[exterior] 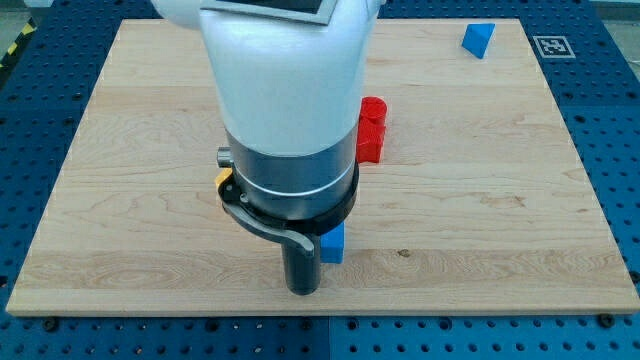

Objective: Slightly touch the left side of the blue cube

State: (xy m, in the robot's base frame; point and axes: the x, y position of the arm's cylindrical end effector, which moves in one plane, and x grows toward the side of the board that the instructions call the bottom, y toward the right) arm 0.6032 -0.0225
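The blue cube [333,243] is seen just right of my tip [302,290], apparently touching its left side; nothing is grasped.

I see the blue cube [333,243] lying flat near the table's bottom edge, about midway along it. Only its right part shows; the rest is hidden behind my arm.

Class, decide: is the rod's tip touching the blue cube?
Cannot tell. In the camera view my tip overlaps the blue cube's left edge, hiding any contact or gap.
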